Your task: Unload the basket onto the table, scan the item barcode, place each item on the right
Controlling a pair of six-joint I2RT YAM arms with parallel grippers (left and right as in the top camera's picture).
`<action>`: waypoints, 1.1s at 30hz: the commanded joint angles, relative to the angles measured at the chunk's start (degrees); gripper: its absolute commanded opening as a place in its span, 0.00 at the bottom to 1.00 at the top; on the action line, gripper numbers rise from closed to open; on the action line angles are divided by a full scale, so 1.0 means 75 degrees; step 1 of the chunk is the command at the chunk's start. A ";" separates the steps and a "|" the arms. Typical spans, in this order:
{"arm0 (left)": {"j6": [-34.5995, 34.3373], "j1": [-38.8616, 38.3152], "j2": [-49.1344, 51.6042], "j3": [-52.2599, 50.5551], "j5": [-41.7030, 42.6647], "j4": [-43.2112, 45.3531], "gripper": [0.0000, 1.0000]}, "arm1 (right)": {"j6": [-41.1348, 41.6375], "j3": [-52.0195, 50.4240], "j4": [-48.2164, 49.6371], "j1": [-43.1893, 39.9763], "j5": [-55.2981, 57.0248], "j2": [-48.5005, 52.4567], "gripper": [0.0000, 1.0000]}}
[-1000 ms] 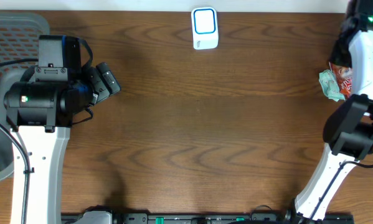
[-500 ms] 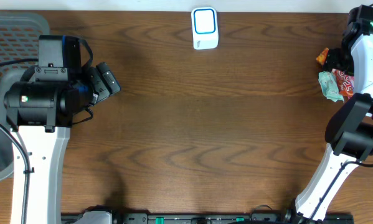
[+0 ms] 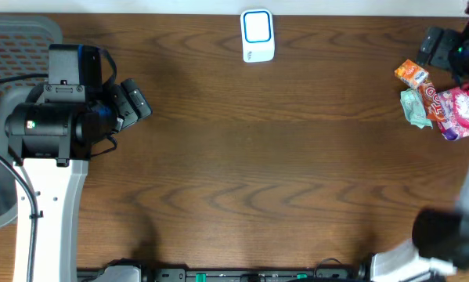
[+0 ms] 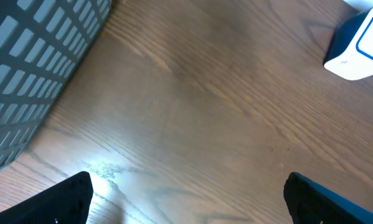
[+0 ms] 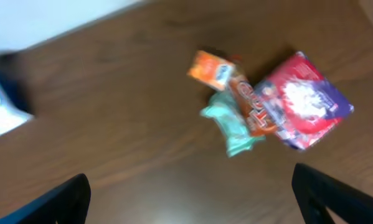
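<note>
The left tool (image 3: pixel 135 102) hangs wide open at the left. The right tool (image 5: pixel 189 193), open and empty, hangs above the snack packets (image 3: pixel 445 106) at the right edge of the worktop (image 3: pixel 257 157).

Both end effectors (image 4: pixel 189 199) (image 5: pixel 192 199) wide-jawed, empty.

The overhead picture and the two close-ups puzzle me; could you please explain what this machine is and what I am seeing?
These are two robot arms at a wooden table. One picture looks down from above; the other two come from a camera on each wrist. A white and blue scanner stands at the far edge, a grey basket sits at the left, and a small pile of snack packets lies at the right. The left fingers and the right fingers stand wide apart; nothing is held.
</note>
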 commanded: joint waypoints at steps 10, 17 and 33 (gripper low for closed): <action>0.0105 0.0029 0.0029 0.0032 -0.0102 -0.0026 0.98 | -0.0391 -0.5724 0.2084 0.0994 -0.1588 -0.5310 0.99; 0.0105 0.0029 0.0029 0.0032 -0.0102 -0.0023 0.98 | -0.0396 -0.6764 0.1868 0.0994 -0.2250 -0.7157 0.99; 0.0105 0.0029 0.0029 0.0032 -0.0102 -0.0023 0.98 | -0.0396 -0.6781 -0.1055 0.0991 -0.2238 -0.7769 0.99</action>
